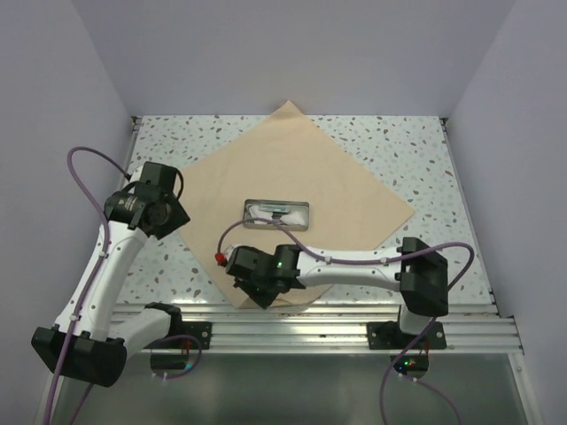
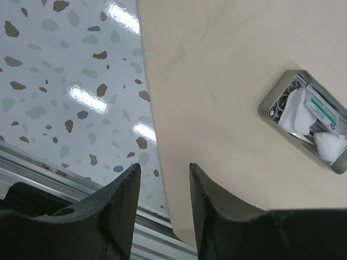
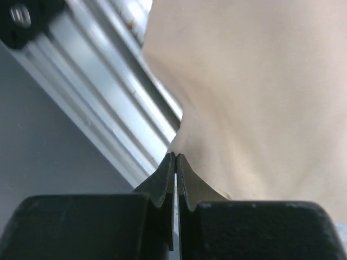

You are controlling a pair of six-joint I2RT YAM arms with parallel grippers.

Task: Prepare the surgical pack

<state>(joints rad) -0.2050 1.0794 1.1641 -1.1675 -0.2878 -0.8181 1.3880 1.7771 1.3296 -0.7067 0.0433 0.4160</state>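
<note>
The tan wrap sheet (image 1: 292,159) of the surgical pack lies as a diamond on the speckled table. Near its middle sits a small steel tray (image 1: 276,214) holding white gauze (image 2: 295,111) and steel instruments. My right gripper (image 3: 176,157) is shut on the sheet's near corner, and the cloth (image 3: 255,97) puckers up into the fingertips. In the top view that gripper (image 1: 259,290) is low at the table's front edge. My left gripper (image 2: 164,170) is open above the sheet's left edge (image 2: 227,65), holding nothing, and shows at the left in the top view (image 1: 174,212).
An aluminium rail (image 1: 337,323) runs along the table's near edge, right beside the pinched corner (image 3: 108,92). Bare speckled tabletop (image 2: 65,81) lies to the left of the sheet. Purple cables (image 1: 84,159) loop off both arms. Grey walls enclose the table.
</note>
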